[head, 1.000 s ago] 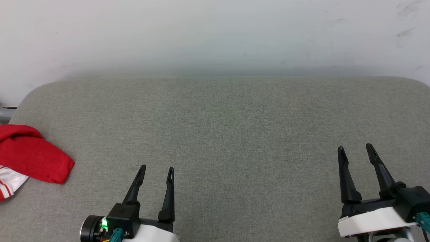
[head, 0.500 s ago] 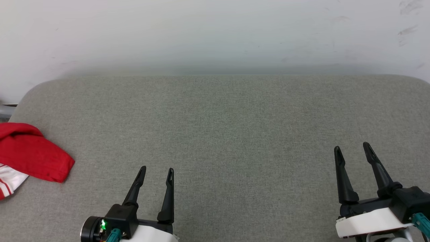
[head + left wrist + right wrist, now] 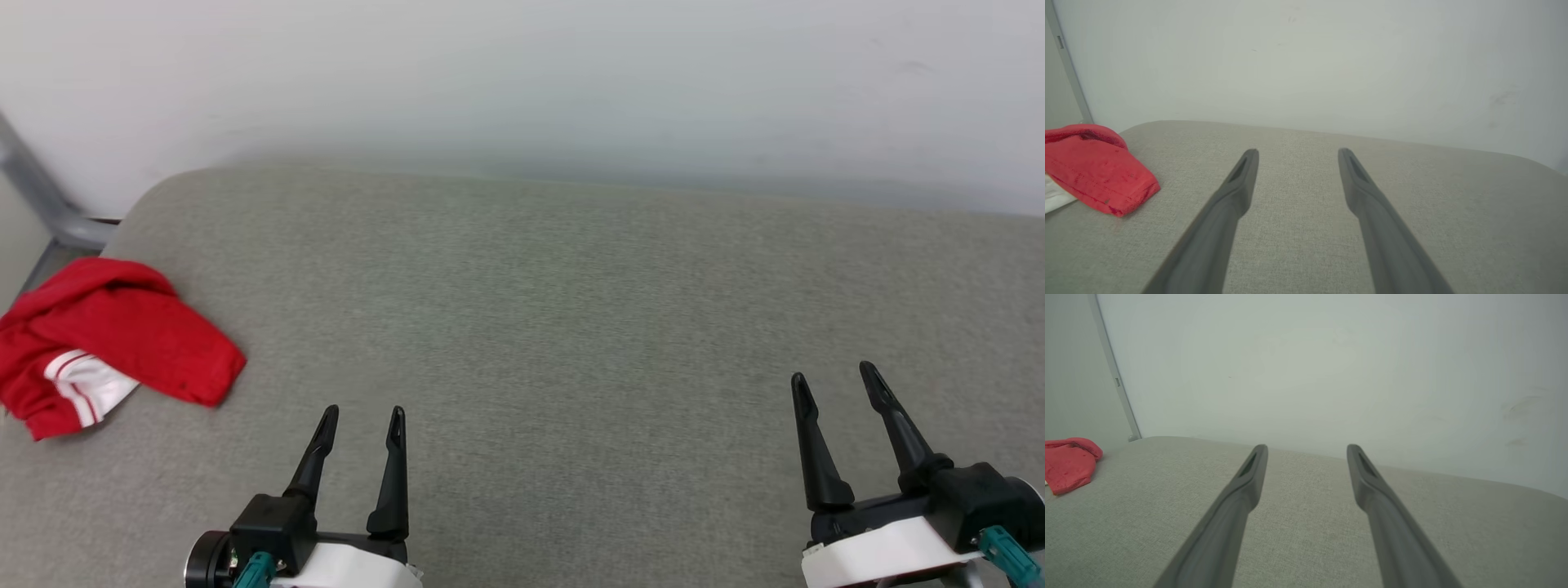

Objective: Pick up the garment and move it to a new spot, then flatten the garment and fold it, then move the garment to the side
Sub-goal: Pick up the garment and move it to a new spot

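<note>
Left gripper (image 3: 363, 412): low in the head view, left of centre. Its two dark fingers (image 3: 1240, 183) stand parted with a plain gap between the tips and nothing between them. The tips hang over bare cloth, well clear of it. Right gripper (image 3: 833, 373): at the lower right of the head view, spread to about the same gap, likewise empty, well apart from the left one. Garment (image 3: 139, 339): a crumpled red heap lying on the grey padded surface (image 3: 571, 310) near its far left corner, well apart from both grippers and nearer the left one. Its long axis runs roughly across the head view, tilted a little, from bunched folds at the surface's left edge to a rounded red lobe that points right and toward the robot. A white patch (image 3: 86, 384) with red stripes shows at the near side of the heap, tucked under the red layer. In the left wrist view the red lobe lies left of the fingers, its hemmed end turned toward them; in the right wrist view the heap sits small at the far left edge. Surface: grey woven fabric with rounded corners, set against a pale wall (image 3: 522, 73). A grey metal bar (image 3: 37, 192) slants down behind the left corner.
</note>
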Controlling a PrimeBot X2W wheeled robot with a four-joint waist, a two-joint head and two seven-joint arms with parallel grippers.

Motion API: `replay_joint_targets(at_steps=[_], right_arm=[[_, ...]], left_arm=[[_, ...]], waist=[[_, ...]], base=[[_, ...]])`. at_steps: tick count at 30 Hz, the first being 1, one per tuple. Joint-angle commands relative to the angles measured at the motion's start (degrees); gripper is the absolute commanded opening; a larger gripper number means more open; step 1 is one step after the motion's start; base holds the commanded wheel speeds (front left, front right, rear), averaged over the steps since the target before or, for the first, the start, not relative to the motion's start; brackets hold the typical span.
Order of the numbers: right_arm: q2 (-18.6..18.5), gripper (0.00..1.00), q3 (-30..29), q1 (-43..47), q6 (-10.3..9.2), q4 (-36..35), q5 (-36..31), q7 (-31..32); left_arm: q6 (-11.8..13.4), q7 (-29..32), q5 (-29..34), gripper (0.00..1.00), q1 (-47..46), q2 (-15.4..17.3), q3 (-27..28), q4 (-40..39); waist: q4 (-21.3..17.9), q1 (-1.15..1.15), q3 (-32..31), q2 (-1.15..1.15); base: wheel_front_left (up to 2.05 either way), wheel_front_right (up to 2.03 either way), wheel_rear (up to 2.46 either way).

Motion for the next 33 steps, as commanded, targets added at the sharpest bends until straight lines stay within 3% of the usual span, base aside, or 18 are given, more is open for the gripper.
replay_joint_targets(at_steps=[1,20,33], right_arm=[[0.0,1.0,0.0,0.7,-0.04,0.1,-0.2,-0.1],[0.0,1.0,2.3,0.5,-0.04,0.6,-1.6,-0.1],[0.0,1.0,3.0,0.4,-0.04,0.9,-1.7,-0.1]], left_arm=[[-0.2,-0.2,0.1,1.0,-0.2,0.0,0.3,0.1],[0.3,-0.2,0.8,1.0,0.5,0.0,1.2,0.7],[0.0,-0.2,1.4,1.0,1.2,0.0,1.4,0.4]], waist=[[1.8,0.0,-0.1,0.0],[15.5,0.0,-0.4,0.0],[19.3,0.0,-1.1,0.0]], base=[[0.0,0.0,0.0],[0.0,0.0,0.0],[0.0,0.0,0.0]])
